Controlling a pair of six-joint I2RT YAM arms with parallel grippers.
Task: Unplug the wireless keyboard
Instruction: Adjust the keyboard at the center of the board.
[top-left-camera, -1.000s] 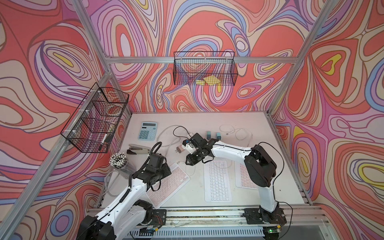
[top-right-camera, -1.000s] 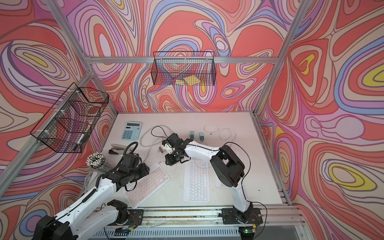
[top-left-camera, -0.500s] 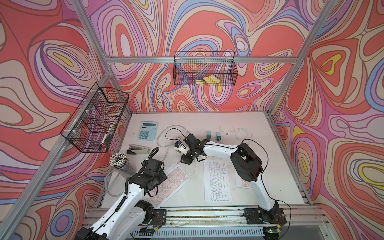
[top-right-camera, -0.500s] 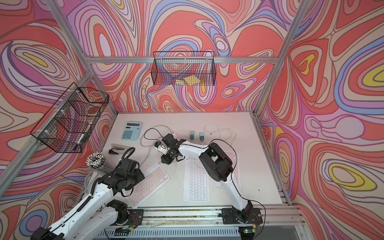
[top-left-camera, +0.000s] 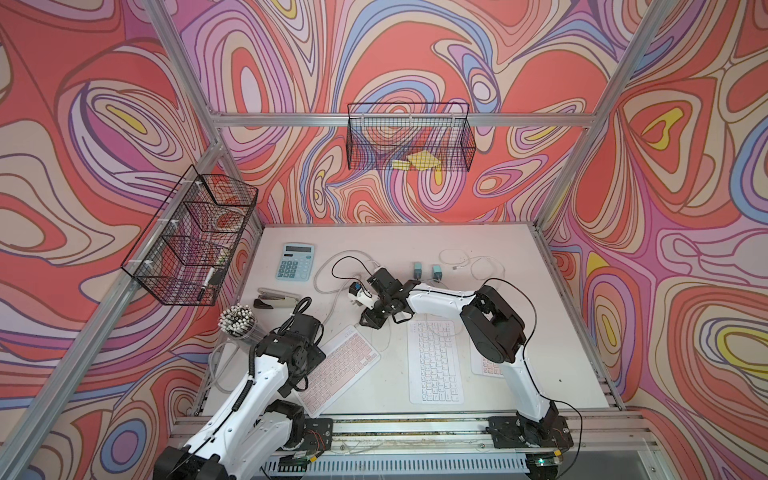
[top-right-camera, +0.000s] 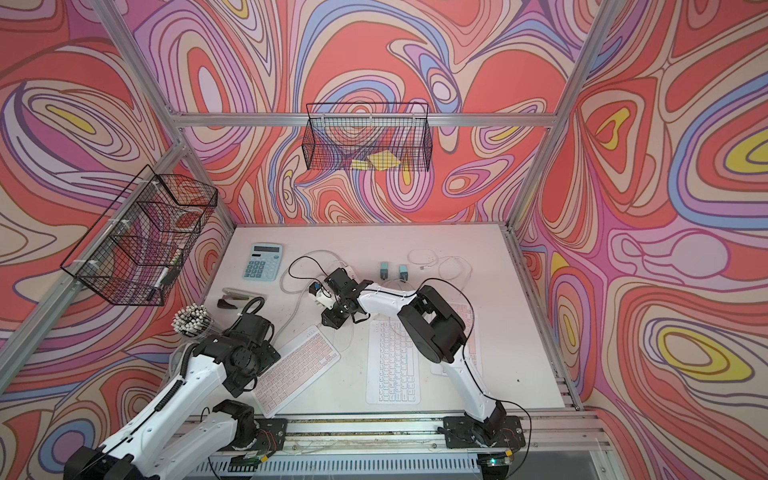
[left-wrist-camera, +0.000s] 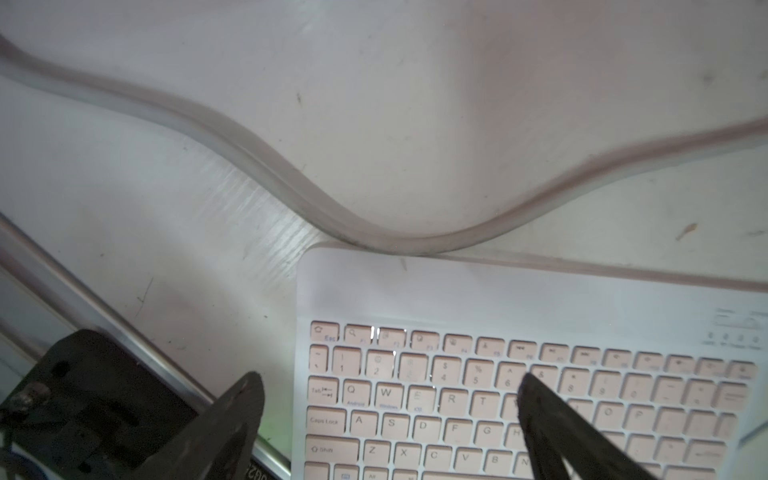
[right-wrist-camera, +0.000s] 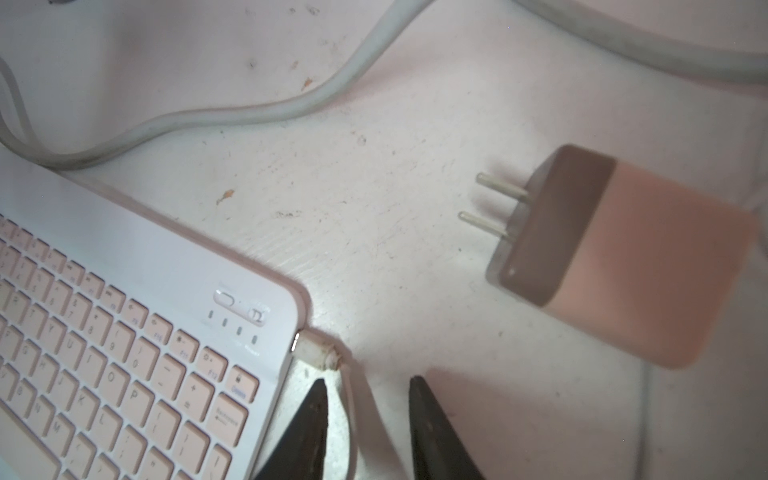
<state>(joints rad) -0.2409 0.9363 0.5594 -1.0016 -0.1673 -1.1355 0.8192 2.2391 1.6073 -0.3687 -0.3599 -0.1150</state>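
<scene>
Desk (top-left-camera: 519, 332): pale top boxed in by swirling red and purple walls (top-left-camera: 124, 124), with a calculator (top-left-camera: 296, 262) at the back.
Keyboard (top-left-camera: 345, 368): the pink one lies flat and angled near the front, on the left arm's side.
Plug (right-wrist-camera: 318, 351): white connector seated in the keyboard's side, at the corner by the power switch; not out yet.
Cord (right-wrist-camera: 353, 409): runs from the plug straight between the right hand's fingers (right-wrist-camera: 307, 428).
Right hand (right-wrist-camera: 368, 382): low over the desk just beside that corner, jaws partly apart, straddling the cord without pinching it.
Left hand (left-wrist-camera: 388, 376): spread wide over the keyboard's Esc end, holding nothing; whether it presses on the keys I cannot tell.
Charger (right-wrist-camera: 615, 257): lies loose near the plug, prongs bare.
Done: both arms look to be in position, one to steady the keyboard, one to pull.
Left: close on the plug or cord and draw it clear of the socket, which by my reckoning is nearly the whole job.
</scene>
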